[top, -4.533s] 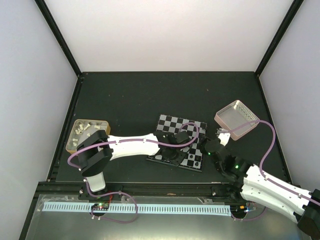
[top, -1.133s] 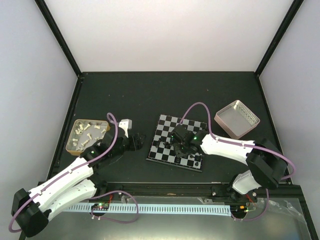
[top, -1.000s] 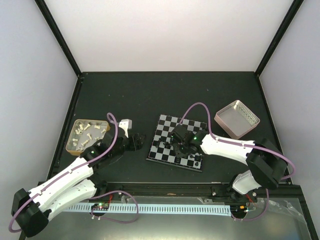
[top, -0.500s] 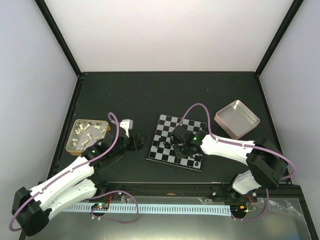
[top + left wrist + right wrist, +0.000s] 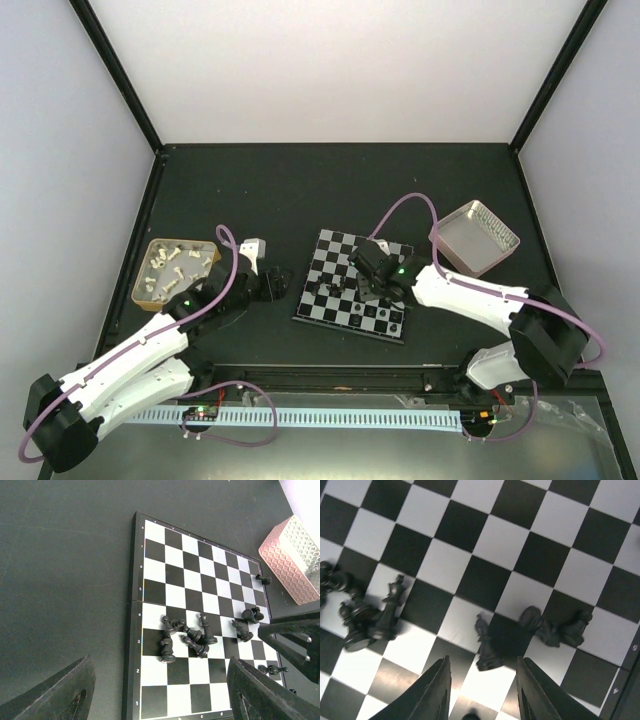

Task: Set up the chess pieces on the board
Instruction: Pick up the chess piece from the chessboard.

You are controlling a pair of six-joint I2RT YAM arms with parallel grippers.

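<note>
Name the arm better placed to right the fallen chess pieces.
Right. The right gripper hangs open directly over the chess pieces on the board; the left gripper, also open, sits off the board's left edge.

Black matte table (image 5: 300, 190) – white walls (image 5: 340, 70) on three sides, black frame posts (image 5: 115, 75) at corners. Tan wooden-rimmed tray (image 5: 178, 241) at left edge, small whitish items (image 5: 170, 262) heaped inside. Pink-rimmed metal tray (image 5: 450, 250) at right, set askew – embossed diamond pattern on outer wall. White perforated strip (image 5: 330, 417) along near edge.
</note>
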